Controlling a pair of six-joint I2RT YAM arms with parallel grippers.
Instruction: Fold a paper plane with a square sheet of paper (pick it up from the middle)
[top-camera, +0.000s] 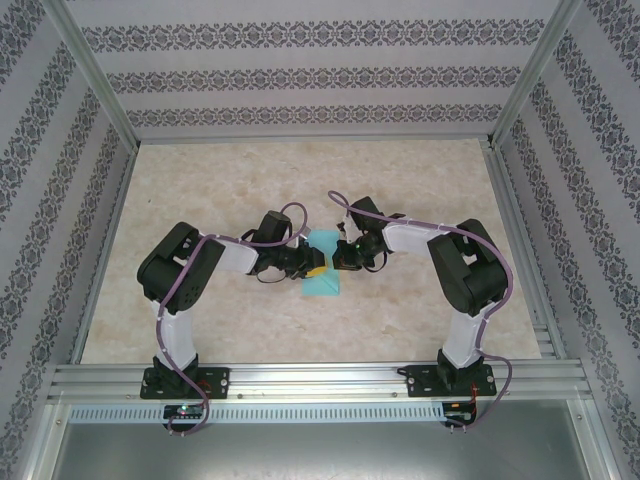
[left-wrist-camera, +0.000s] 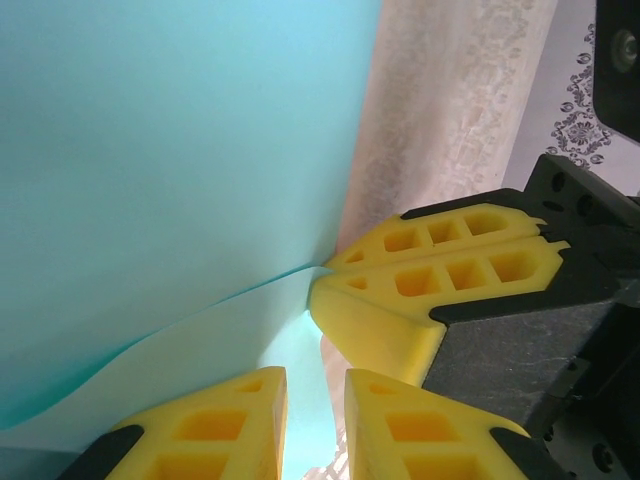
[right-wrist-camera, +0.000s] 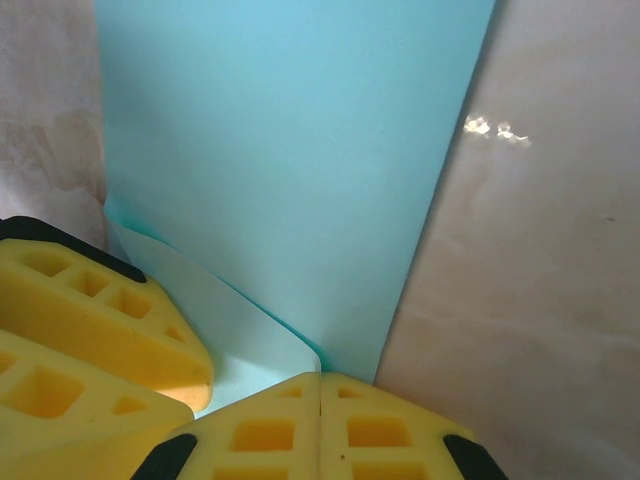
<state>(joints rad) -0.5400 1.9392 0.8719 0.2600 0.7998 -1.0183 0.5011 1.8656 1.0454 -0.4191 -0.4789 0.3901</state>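
Observation:
The turquoise square sheet of paper (top-camera: 322, 285) lies mid-table, partly folded, under both grippers. In the right wrist view the paper (right-wrist-camera: 290, 150) runs away from me as a long panel, with a paler flap lifted near the fingers. My right gripper (right-wrist-camera: 320, 378) is shut, its tips pinching the corner of that flap. The left wrist view shows that right gripper (left-wrist-camera: 330, 272) closed where the paper (left-wrist-camera: 180, 150) creases. My left gripper (left-wrist-camera: 315, 385) stands narrowly open, paper showing through the gap. From above, the left gripper (top-camera: 316, 263) and right gripper (top-camera: 343, 254) nearly touch.
The marbled beige table (top-camera: 300, 170) has free room all round the paper. Patterned walls and aluminium frame posts (top-camera: 90, 70) enclose it. A metal rail (top-camera: 320, 378) carries both arm bases at the near edge.

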